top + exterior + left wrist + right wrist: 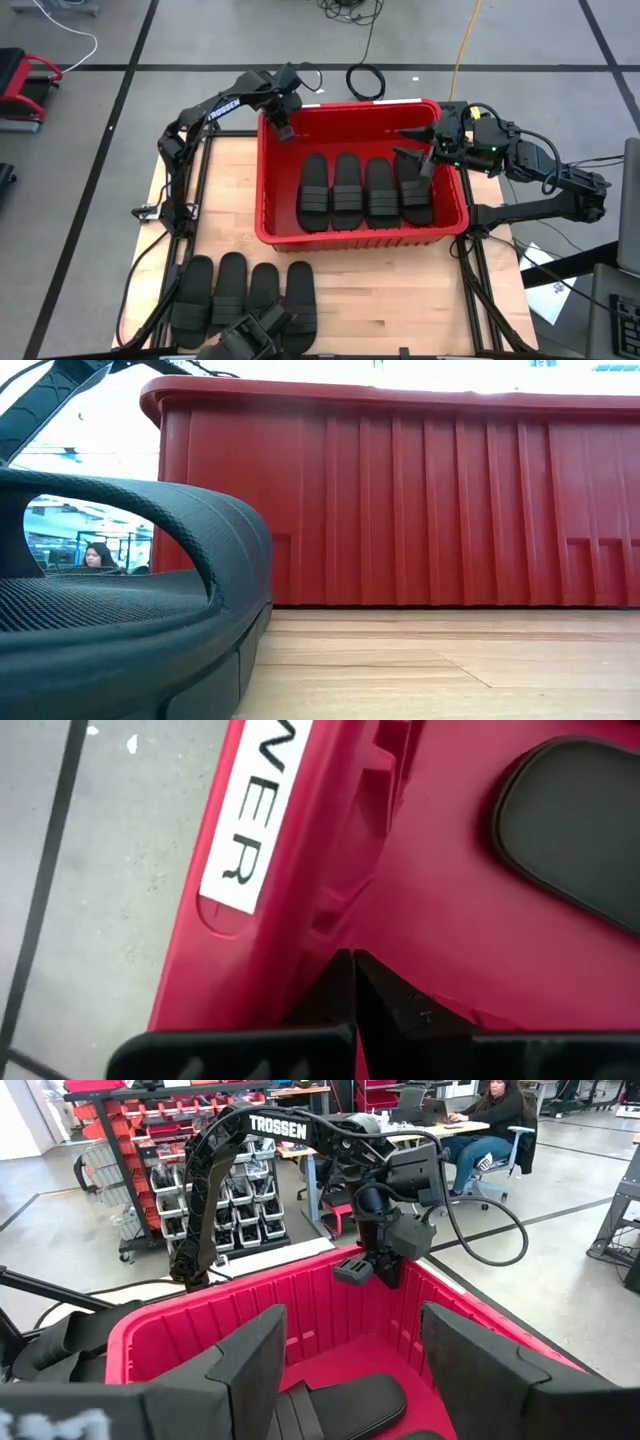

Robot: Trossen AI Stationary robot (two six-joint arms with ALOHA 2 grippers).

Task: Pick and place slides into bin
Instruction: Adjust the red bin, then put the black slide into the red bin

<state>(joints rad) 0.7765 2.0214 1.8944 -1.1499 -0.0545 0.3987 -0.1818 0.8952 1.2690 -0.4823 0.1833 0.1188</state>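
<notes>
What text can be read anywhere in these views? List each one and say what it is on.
"TROSSEN": white letters on the left arm, clear in the right wrist view; also on that arm in the high view, small but legible.
"NER": end of a cut-off word on a white label on the bin rim, left wrist view.
Papers beside the table: too small to read.
Low view: no text.

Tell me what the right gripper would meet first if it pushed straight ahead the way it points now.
Probably the left arm across the bin; the open right gripper points nearly level toward it. Aimed lower, it would reach the far wall instead; depth is unclear.
</notes>
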